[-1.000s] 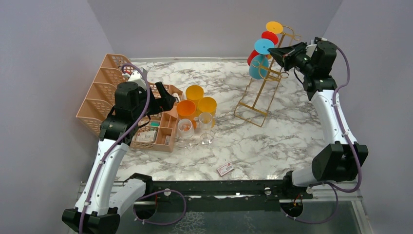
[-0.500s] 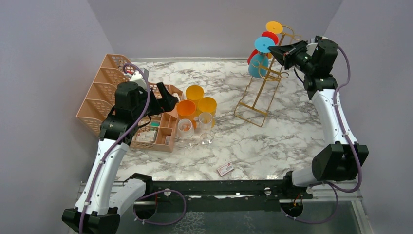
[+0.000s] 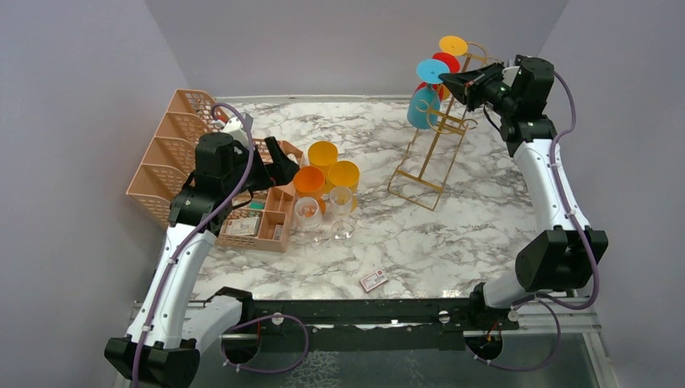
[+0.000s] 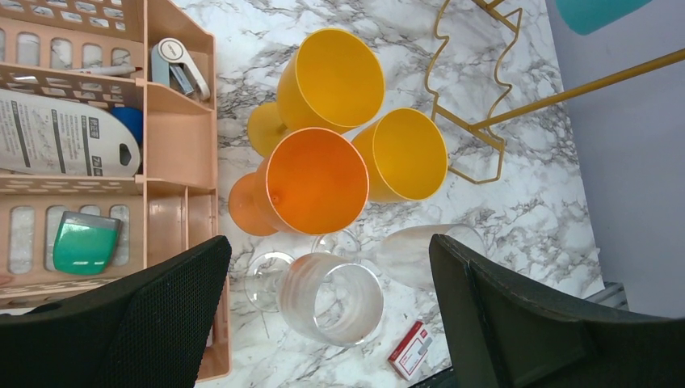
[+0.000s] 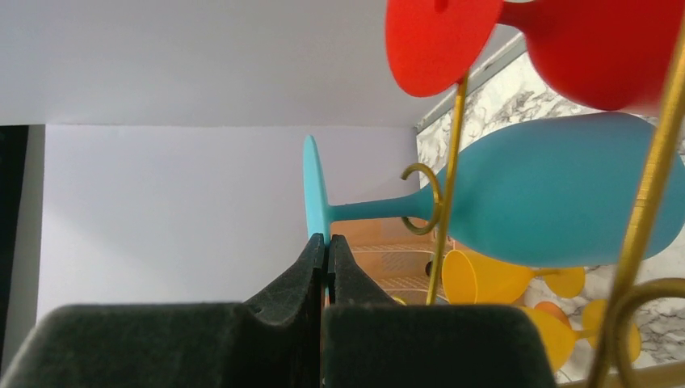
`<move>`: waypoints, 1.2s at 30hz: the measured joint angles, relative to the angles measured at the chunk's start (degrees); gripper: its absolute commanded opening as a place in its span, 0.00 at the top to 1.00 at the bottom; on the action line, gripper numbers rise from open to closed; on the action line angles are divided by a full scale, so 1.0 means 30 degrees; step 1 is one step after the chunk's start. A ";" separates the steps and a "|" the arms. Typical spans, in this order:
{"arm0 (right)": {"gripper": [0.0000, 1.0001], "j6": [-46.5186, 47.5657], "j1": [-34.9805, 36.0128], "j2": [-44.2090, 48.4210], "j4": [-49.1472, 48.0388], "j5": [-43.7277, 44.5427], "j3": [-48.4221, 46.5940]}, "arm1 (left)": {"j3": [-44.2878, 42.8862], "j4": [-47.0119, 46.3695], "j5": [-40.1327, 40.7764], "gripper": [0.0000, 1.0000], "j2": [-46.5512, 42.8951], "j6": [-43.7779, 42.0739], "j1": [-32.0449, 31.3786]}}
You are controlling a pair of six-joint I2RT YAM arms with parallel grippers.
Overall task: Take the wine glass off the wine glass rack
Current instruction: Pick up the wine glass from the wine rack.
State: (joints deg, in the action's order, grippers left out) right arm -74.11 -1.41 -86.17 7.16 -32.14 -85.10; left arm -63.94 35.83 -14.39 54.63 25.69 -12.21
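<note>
The gold wire wine glass rack (image 3: 426, 166) stands at the back right of the marble table. My right gripper (image 3: 449, 81) is shut on the edge of the round foot (image 5: 315, 190) of a teal wine glass (image 5: 557, 190), which hangs upside down near the rack's top. The glass's stem runs through a gold hook (image 5: 426, 202). A red wine glass (image 5: 598, 48) hangs just above it, and a yellow foot (image 3: 454, 44) tops the rack. My left gripper (image 4: 327, 259) is open above the glasses on the table, holding nothing.
An orange glass (image 4: 315, 182), two yellow glasses (image 4: 339, 77) and clear glasses (image 4: 331, 299) stand mid-table. A peach divided tray (image 4: 174, 145) and a mesh organizer (image 3: 165, 153) sit at the left. A small red box (image 3: 373, 280) lies near the front edge. The walls are close behind the rack.
My right gripper has shifted slightly left with the teal glass. The left arm has barely shifted.
</note>
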 measured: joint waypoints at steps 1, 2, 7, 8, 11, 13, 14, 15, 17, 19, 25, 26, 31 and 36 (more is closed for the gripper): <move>0.99 0.0036 0.0051 -0.0073 0.0204 0.0073 -0.0328 | 0.0000 0.0000 -0.0015 0.01 0.0051 -0.0007 0.0000; 0.99 0.0058 0.0102 -0.0117 0.0342 0.0197 -0.0619 | 0.0000 0.0000 -0.0036 0.01 0.0080 -0.0007 0.0000; 0.99 0.0000 0.0131 -0.0401 0.0852 0.0437 -0.1588 | 0.0000 0.0000 -0.0109 0.01 0.0109 -0.0007 0.0000; 0.99 -0.0058 0.0131 -0.0495 0.0838 0.0430 -0.1617 | 0.0000 0.0000 -0.0117 0.01 0.0109 -0.0007 0.0000; 0.99 -0.0452 0.0175 -0.0831 0.0896 0.0415 -0.1552 | 0.0000 0.0000 -0.0124 0.01 0.0073 0.0000 0.0000; 0.99 -0.0678 0.0197 -0.0903 0.0903 0.0423 -0.1290 | 0.0000 0.0000 -0.0131 0.01 -0.0007 0.0000 0.0000; 0.99 -0.0801 0.0204 -0.0911 0.0918 0.0423 -0.1166 | 0.0000 0.0000 -0.0131 0.01 -0.0044 0.0000 0.0000; 0.99 -0.0903 0.0204 -0.0911 0.0911 0.0423 -0.1056 | 0.0000 0.0000 -0.0131 0.01 -0.0095 0.0000 0.0000; 0.99 -0.1129 0.0204 -0.0911 0.0889 0.0430 -0.0896 | 0.0000 -0.0007 -0.0131 0.01 -0.0189 0.0000 0.0000; 0.99 -0.1304 0.0204 -0.0911 0.0867 0.0430 -0.0809 | 0.0000 -0.0007 -0.0131 0.01 -0.0233 0.0000 0.0000; 0.99 -0.1326 0.0393 -0.0918 0.0940 0.0488 -0.0809 | 0.0000 0.0000 -0.0175 0.01 -0.0240 0.0007 0.0000; 0.99 -0.1290 0.0415 -0.0925 0.0933 0.0488 -0.0809 | 0.0000 0.0000 -0.0211 0.01 -0.0240 0.0007 0.0000; 0.99 -0.1290 0.0503 -0.1100 0.0714 0.0233 -0.0809 | 0.0000 0.0000 -0.0313 0.01 -0.0248 0.0029 0.0000; 0.99 -0.1224 0.0707 -0.1530 0.0474 -0.0554 -0.0809 | 0.0000 0.0000 -0.0306 0.01 -0.0510 0.0095 0.0000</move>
State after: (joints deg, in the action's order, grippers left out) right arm -77.78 0.71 -90.76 8.58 -33.80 -87.53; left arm -63.94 35.83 -15.31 53.10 25.98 -12.21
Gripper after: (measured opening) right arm 0.015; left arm 0.987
